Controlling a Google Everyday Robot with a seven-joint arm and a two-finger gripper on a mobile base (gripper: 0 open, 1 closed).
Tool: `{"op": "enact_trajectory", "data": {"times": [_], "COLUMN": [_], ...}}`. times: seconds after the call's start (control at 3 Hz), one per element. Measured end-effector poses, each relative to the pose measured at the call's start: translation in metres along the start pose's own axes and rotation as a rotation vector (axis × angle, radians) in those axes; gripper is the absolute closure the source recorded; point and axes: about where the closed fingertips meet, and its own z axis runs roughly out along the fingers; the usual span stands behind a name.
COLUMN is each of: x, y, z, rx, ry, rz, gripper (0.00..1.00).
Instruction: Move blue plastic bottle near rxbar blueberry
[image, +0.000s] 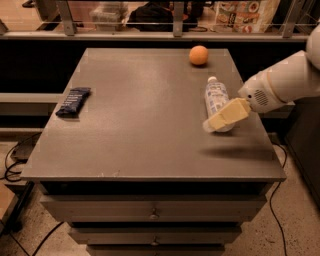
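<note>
The blue plastic bottle (216, 99) lies on its side at the right of the grey table top (145, 115), white cap pointing away. The rxbar blueberry (73, 101), a dark navy wrapper, lies at the table's left edge, far from the bottle. My gripper (216, 121), with cream-coloured fingers, comes in from the right on a white arm and sits over the near end of the bottle, covering its base.
A small orange ball (198, 55) rests at the back right of the table, just beyond the bottle's cap. Drawers (152, 212) run under the table front. A railing and shelves stand behind. Cables lie on the floor at left.
</note>
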Motion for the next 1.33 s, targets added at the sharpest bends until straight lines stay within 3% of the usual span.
{"op": "enact_trajectory", "data": {"times": [0.33,0.67,1.0,1.33], "x": [-0.005,-0.001,-0.001,-0.014], "y": [0.001,-0.004,-0.009,-0.007], "z": [0.024,0.036,0.039,0.036], "rx": [-0.040,-0.058,-0.049,-0.035], "ry": [-0.004,0.002,0.013,0.024], "rz": [-0.001,0.027,0.041,-0.005], "gripper": [0.00,0.15,0.38,0.70]}}
